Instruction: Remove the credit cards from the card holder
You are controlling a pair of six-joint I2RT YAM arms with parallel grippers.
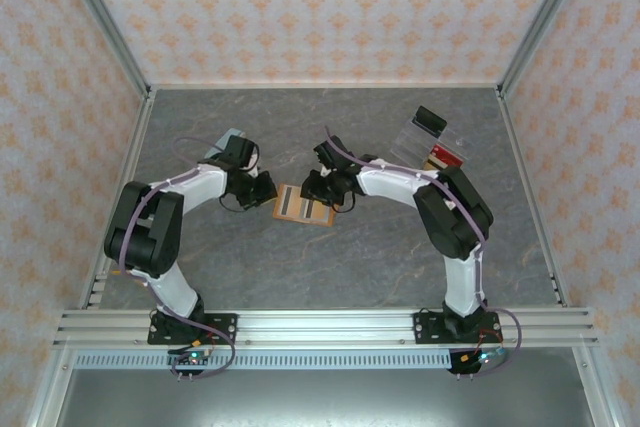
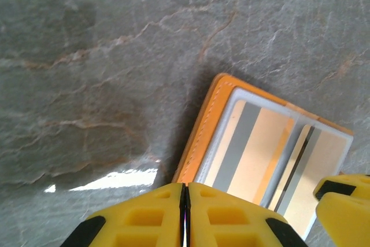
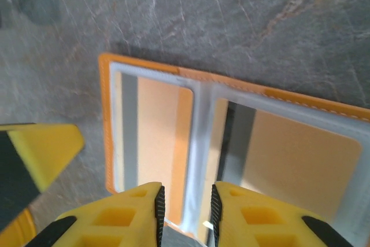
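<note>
**jo:** so where's the card holder (image 1: 303, 206) at?

**rik:** flat on the grey marbled surface (image 1: 330, 267), lying open around the middle of it. Both credit cards (image 3: 153, 137) sit inside it, one per see-through pocket (image 3: 277, 105), a grey stripe on each.

**jo:** and the left gripper (image 2: 185, 201)?

**rik:** closing, yellow jaws almost together, right at the holder's edge. Nothing shows between them.

**jo:** right gripper (image 3: 185, 201)?

**rik:** hangs over the middle of the holder, a narrow slit between its jaws, lined up with the pale seam (image 3: 199, 120) between the two pockets. Might be pinching something there, but the wrist view cuts off, so can't tell if it's got hold of anything.

**jo:** other stuff?

**rik:** clear tray (image 1: 425, 139) far right with a black block (image 1: 430, 119) at its far end, well apart from the holder. A pale-blue box (image 1: 228, 142) peeks out behind the left arm (image 1: 195, 187).
</note>
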